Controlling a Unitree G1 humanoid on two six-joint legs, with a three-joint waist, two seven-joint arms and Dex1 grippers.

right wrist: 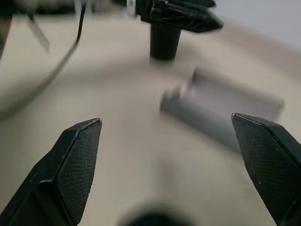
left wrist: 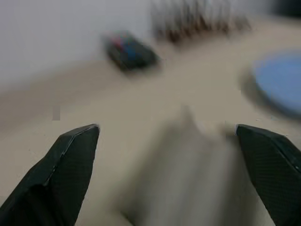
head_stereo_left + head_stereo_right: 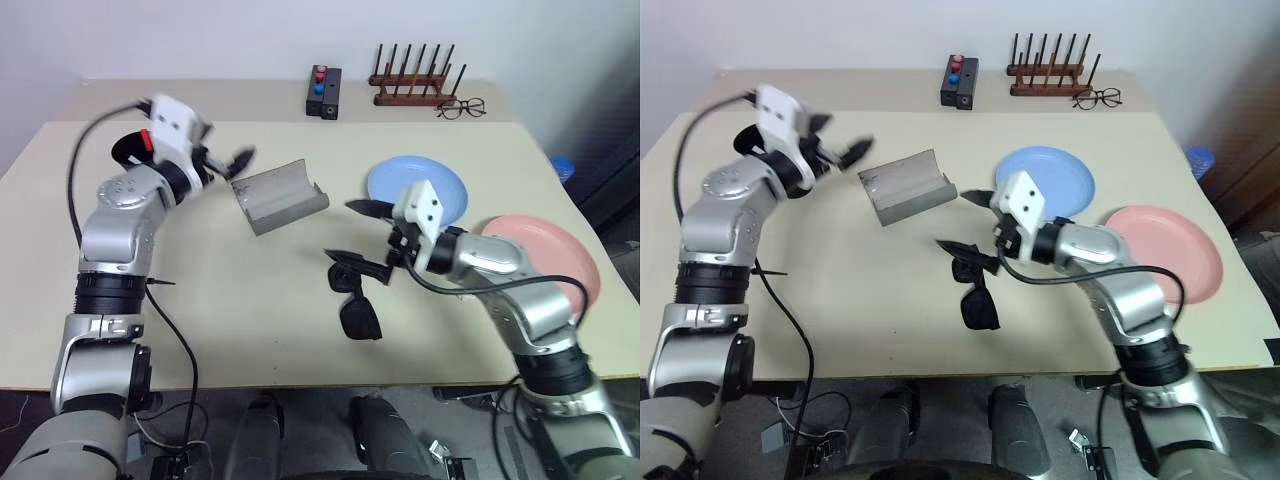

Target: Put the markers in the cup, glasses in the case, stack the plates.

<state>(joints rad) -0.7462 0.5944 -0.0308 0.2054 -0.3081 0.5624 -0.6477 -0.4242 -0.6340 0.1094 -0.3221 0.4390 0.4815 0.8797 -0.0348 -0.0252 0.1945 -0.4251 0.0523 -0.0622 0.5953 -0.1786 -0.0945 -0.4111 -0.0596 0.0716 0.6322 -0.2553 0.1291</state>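
Note:
The grey case (image 3: 280, 195) lies open on the table, left of centre. My left gripper (image 3: 230, 163) hangs open just left of it, nothing between its fingers. Behind that wrist stands the black cup (image 3: 124, 150), partly hidden; a red marker top shows in it. The black glasses (image 3: 357, 303) lie folded near the table's front middle. My right gripper (image 3: 340, 230) is open and empty just beyond them, pointing toward the case, its lower finger well above the frame. The blue plate (image 3: 400, 178) sits behind the right hand, and the pink plate (image 3: 550, 248) lies at the right edge.
A black box with red and blue buttons (image 3: 323, 91), a wooden peg rack (image 3: 415, 88) and thin wire-rimmed spectacles (image 3: 461, 107) line the far edge. Bare tabletop (image 3: 240, 300) stretches between the case and the front edge.

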